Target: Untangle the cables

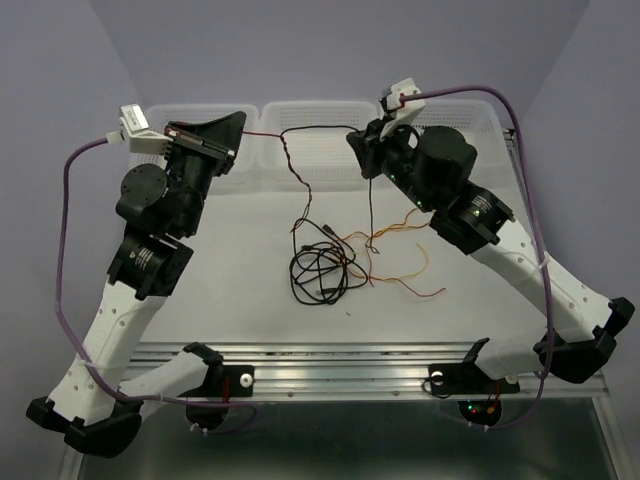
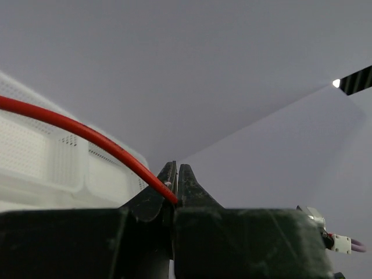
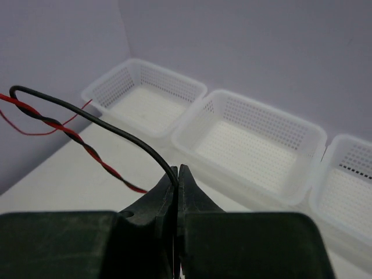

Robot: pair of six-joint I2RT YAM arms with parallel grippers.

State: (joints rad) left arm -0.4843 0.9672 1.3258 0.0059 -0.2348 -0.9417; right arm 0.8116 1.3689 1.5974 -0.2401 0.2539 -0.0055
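Left gripper (image 1: 238, 128): jaws pressed together, pinching the red cable (image 1: 262, 134) right at the tips; it sits at about 11 o'clock from the cable heap (image 1: 320, 268), raised near the far baskets (image 1: 310, 112).
Left wrist view: the left gripper (image 2: 177, 170) shows no gap between the fingers; the red cable (image 2: 75, 130) leaves the tips toward 10 o'clock and runs off the frame's left edge, with a white basket (image 2: 40, 152) behind it.
Right gripper (image 1: 354, 138): jaws pressed together, pinching the black cable (image 1: 315, 128); it sits between 12 and 1 o'clock from the heap.
Right wrist view: the right gripper (image 3: 177, 174) clamps the black cable (image 3: 104, 118), which arches away toward 10 o'clock and bends back in a loop; past the loop it is twisted with the red cable (image 3: 87, 149).
Span between the grippers: red from the left, black from the right; they meet and drop as a twisted pair toward 6 o'clock.
Heap: mostly black loops, lying on the table (image 1: 230, 290) at mid-width.
Yellow-orange cable (image 1: 405, 250): loose curves on the table at about 3 o'clock from the heap, touching its edge; some red strands run among them.
Baskets: three white mesh ones in a row along the table's 12 o'clock edge.
Purple cable (image 1: 65, 250): thick, fixed along the left arm.
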